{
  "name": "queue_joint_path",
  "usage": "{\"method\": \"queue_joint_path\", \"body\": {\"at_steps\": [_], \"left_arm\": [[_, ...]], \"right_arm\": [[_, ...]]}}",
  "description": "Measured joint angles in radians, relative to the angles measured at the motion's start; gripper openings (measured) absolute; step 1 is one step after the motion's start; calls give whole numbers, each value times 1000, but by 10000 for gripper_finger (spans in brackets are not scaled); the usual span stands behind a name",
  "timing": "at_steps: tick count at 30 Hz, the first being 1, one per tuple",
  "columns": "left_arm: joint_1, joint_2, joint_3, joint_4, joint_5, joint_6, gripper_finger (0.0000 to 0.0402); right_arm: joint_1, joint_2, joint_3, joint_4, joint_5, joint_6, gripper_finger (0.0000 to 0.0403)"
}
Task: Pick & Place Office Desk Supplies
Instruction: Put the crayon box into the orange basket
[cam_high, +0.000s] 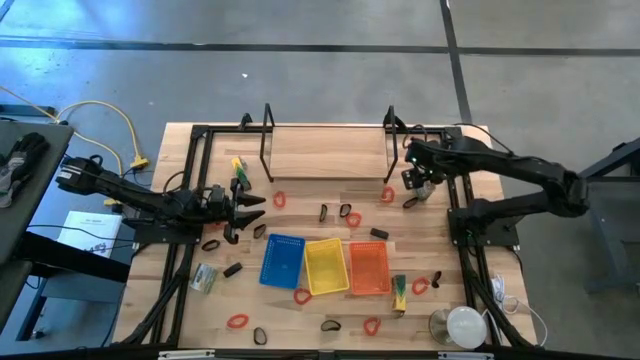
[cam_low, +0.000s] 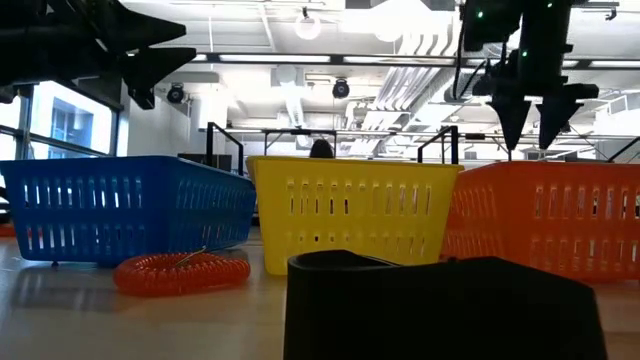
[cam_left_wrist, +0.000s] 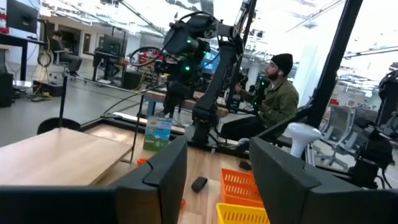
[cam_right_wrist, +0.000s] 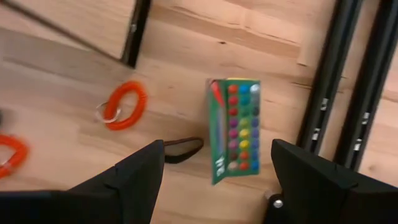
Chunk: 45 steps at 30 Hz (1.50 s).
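Small supplies lie scattered on the wooden table: red coil loops (cam_high: 279, 199) (cam_high: 302, 296), black clips (cam_high: 345, 211) (cam_high: 232, 269) and green pieces (cam_high: 399, 290) (cam_high: 205, 277). My right gripper (cam_high: 420, 186) hangs open near the table's far right, fingers pointing down. Its wrist view shows a green box of coloured pins (cam_right_wrist: 235, 130), a black clip (cam_right_wrist: 183, 149) and a red coil loop (cam_right_wrist: 124, 104) below the open gripper (cam_right_wrist: 211, 186). My left gripper (cam_high: 252, 211) is open on the table's left, raised and pointing right, touching nothing. A red coil (cam_low: 180, 272) lies before the blue tray.
Blue (cam_high: 283, 260), yellow (cam_high: 325, 266) and orange (cam_high: 369, 267) trays stand side by side in the middle. A raised board stands between black wire frames at the far edge. A round white object (cam_high: 462, 325) sits at the near right corner. A person (cam_left_wrist: 273, 99) sits beyond the table.
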Motion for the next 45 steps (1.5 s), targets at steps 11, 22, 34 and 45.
{"method": "queue_joint_path", "body": {"at_steps": [11, 22, 34, 45], "left_arm": [[-1, -1, 1, 4, 0, 34, 171], [-1, -1, 1, 5, 0, 31, 171], [-1, -1, 2, 7, 0, 31, 171], [1, -1, 2, 1, 1, 0, 171]], "right_arm": [[-104, 90, -34, 28, 1, -51, 282], [-117, 169, -56, 111, 4, -79, 282], [-116, 228, -114, 124, -72, -96, 268], [-116, 228, -130, 134, 19, -208, 103]]}}
